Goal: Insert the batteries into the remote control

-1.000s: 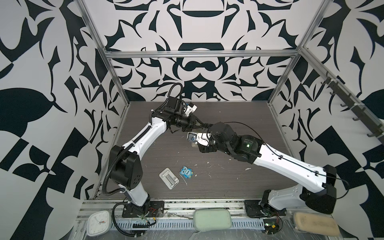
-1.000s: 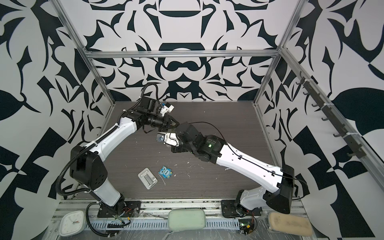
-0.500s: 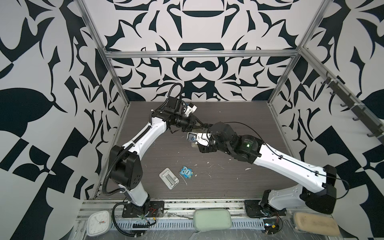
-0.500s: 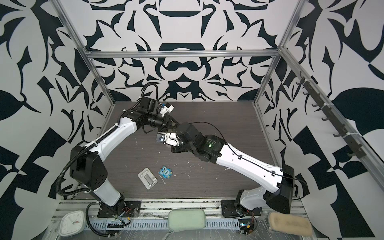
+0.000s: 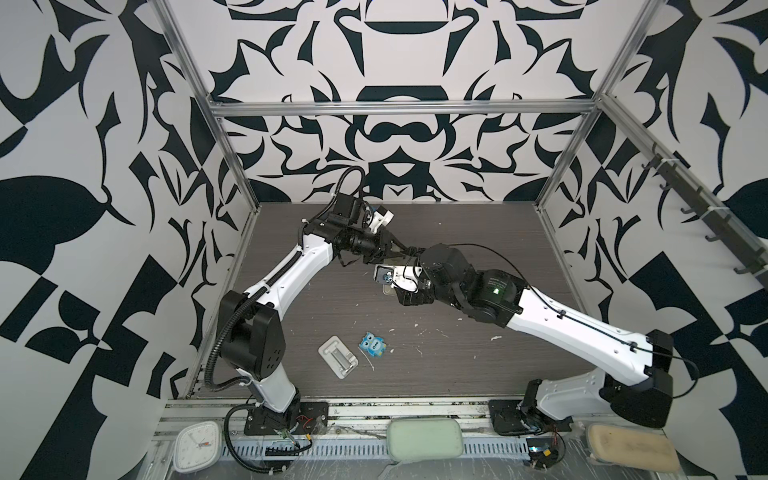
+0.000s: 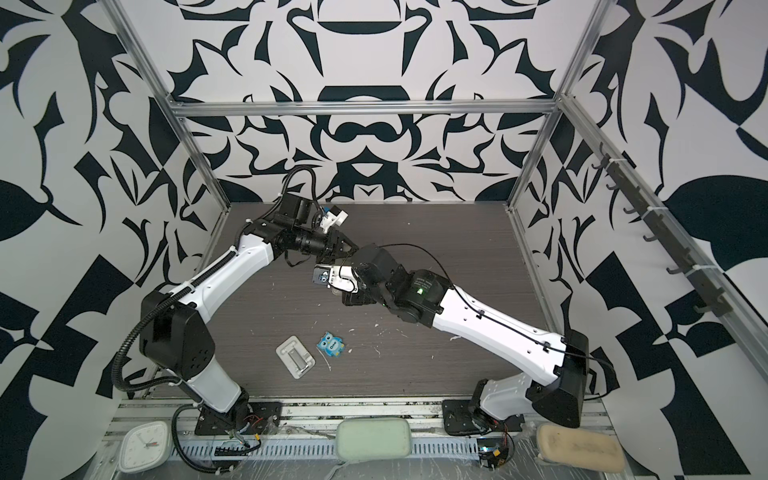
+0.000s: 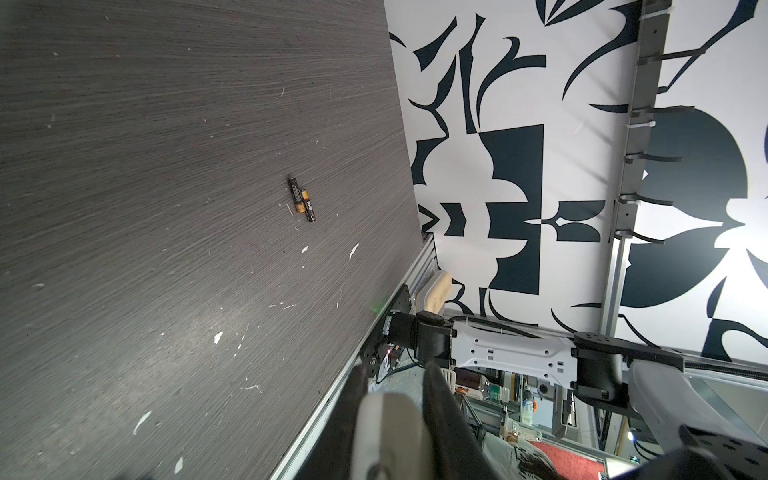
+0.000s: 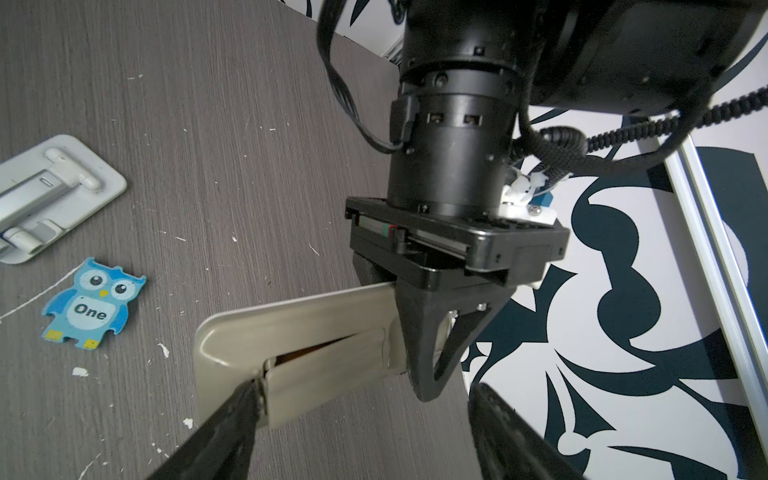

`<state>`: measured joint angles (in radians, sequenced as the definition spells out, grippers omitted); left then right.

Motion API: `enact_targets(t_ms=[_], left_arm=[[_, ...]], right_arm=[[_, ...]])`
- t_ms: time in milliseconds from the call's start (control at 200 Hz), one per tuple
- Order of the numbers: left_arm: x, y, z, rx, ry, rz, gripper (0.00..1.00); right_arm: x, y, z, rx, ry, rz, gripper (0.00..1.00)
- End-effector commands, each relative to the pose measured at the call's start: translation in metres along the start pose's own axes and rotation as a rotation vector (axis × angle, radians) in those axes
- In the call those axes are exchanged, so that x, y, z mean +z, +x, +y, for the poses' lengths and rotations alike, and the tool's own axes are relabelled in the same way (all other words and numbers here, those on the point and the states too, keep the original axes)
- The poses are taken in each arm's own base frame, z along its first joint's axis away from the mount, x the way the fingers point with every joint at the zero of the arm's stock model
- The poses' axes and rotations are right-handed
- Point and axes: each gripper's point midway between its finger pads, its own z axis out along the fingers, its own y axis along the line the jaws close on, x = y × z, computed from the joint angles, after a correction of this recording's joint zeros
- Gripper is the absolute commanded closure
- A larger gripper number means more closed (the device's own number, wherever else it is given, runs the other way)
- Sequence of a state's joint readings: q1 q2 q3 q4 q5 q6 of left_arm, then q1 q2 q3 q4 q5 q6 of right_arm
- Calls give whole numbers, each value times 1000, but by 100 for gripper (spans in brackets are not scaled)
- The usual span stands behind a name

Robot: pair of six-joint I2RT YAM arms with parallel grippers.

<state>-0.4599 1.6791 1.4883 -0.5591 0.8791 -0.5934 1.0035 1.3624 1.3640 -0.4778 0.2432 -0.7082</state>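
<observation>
The left claw (image 8: 405, 328) is clenched on one short end of the remote control (image 8: 316, 332), its black fingers pinching the two faces of the handset. The plain beige-grey back of the handset faces the right wrist camera. The right claw (image 8: 368, 384) is spread wide and grips nothing. One finger (image 8: 232, 419) has its tip against the free end of the battery cover (image 8: 328, 370). The other finger (image 8: 503, 432) stands well apart from the handset, out past the end that the left claw holds. The cover sits askew on the back, with a narrow dark gap along one long edge. In both top views the two claws meet over the middle of the dark wood-grain surface (image 5: 457, 374), toward the rear. The batteries (image 7: 302, 199) show in the left wrist view. They lie on the surface side by side and touching, slipped a little lengthwise against each other, well apart from both claws. Farther out in the right wrist view, a blue owl-shaped tag (image 8: 93, 303) lies flat on the surface. Just beside it is a white tray (image 8: 112, 183) carrying a metal piece. In both top views these two sit near the front edge.
</observation>
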Motion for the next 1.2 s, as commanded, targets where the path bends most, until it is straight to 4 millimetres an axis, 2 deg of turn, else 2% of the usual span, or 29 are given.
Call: enact_targets(t_ms=[0,925,1195], left_arm=[[-3,14,-13,-13,44,62,100],[-4,14,-11,-14,38,55,100],[-4,13,-10,-14,35,51,100]], right_arm=[[-12,2,-35,34,126,8,18],[-17,-3,-35,39,116,-18,18],[-18,-3,-28,42,82,-29,17]])
